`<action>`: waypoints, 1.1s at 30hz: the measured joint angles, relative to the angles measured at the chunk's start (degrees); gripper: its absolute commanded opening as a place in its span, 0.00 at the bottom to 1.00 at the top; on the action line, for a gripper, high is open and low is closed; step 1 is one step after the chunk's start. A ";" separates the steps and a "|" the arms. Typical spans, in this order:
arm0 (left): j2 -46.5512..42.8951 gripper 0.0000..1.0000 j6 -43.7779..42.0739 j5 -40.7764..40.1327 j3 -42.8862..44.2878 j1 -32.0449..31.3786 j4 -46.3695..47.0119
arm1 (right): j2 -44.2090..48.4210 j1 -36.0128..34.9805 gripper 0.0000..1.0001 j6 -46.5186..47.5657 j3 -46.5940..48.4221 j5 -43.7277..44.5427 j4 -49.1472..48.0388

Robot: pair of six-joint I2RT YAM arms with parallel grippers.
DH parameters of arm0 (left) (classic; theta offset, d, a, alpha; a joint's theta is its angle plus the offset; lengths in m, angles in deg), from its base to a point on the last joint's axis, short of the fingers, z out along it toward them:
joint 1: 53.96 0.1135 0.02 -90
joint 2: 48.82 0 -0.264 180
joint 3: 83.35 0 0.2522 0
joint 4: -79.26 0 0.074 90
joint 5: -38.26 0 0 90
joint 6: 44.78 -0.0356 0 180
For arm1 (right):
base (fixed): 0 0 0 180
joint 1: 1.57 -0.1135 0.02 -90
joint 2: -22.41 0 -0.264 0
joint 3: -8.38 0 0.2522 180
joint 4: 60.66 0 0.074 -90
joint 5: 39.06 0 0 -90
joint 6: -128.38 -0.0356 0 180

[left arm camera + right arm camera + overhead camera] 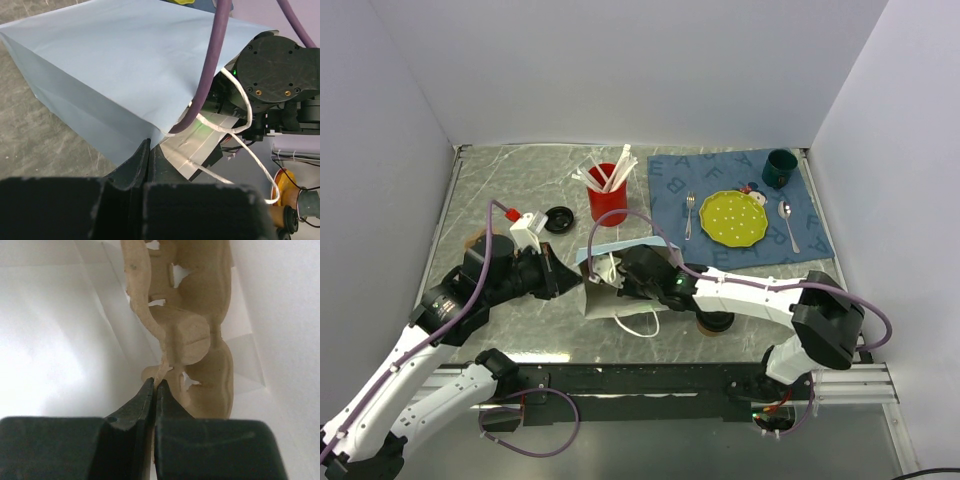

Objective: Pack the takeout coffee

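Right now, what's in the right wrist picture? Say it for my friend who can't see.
The right tool, shut, pinches the thin edge of a brown cardboard cup carrier. Both sit inside a paper bag with bright white walls.

The overhead camera looks down from above and behind me onto the tabletop (500,190). My left wrist camera, just behind my left tool (149,150), faces the bag (125,65) from outside, close up; my right one looks inside it. All share the bag.

The takeout coffee (713,324), a brown paper cup with black lid, stands upright at the near edge, half hidden under my right arm (750,292).
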 measured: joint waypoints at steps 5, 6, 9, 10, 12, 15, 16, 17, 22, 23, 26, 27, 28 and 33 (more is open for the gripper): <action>0.13 0.01 -0.09 -0.48 0.17 0.00 -0.70 | 3.10 0.09 0.00 0.09 0.00 -0.87 1.22; 0.31 0.01 -0.11 -0.87 0.46 -0.02 -1.18 | 4.22 0.13 0.00 0.07 0.04 -1.40 1.81; 1.29 0.01 -0.39 -1.92 2.01 -0.02 -2.16 | 8.52 0.17 0.00 -0.13 0.17 -2.99 3.34; 2.05 0.01 -0.52 -2.36 2.80 -0.02 -2.51 | 9.73 0.17 0.00 -0.13 0.33 -3.58 3.91; 4.02 0.01 -0.90 -2.86 4.66 -0.04 -3.10 | 11.56 0.15 0.00 -0.44 1.68 -5.57 6.38; 8.00 0.01 -1.60 -3.82 8.52 -0.04 -5.62 | 12.37 0.15 0.00 -1.11 4.87 -8.26 10.82; 9.68 0.01 -1.81 -3.98 10.34 -0.04 -6.97 | 12.52 0.15 0.00 -1.40 5.99 -8.98 12.22; 11.56 0.01 -1.99 -4.20 12.59 -0.04 -8.70 | 12.70 0.13 0.00 -1.55 7.17 -9.64 13.79; 20.90 0.01 -3.02 -5.77 25.09 0.02 -16.41 | 13.29 -0.26 0.00 -2.10 13.73 -11.13 21.51; 21.97 0.01 -3.08 -5.81 26.75 0.02 -17.03 | 13.49 -0.42 0.00 -2.27 14.88 -11.32 22.64; 24.79 0.01 -3.06 -5.68 31.61 0.83 -20.22 | 14.45 -0.94 0.00 -2.80 17.27 -11.93 25.75; 25.44 0.01 -3.02 -5.31 32.83 1.44 -21.49 | 14.80 -1.18 0.00 -2.95 17.94 -11.98 26.84; 26.03 0.02 -2.97 -4.96 33.94 2.16 -22.53 | 15.15 -1.46 0.00 -2.99 18.49 -12.00 27.85; 29.03 0.03 -2.56 -2.19 38.16 5.55 -26.36 | 16.96 -2.01 0.00 -3.02 20.06 -11.80 31.01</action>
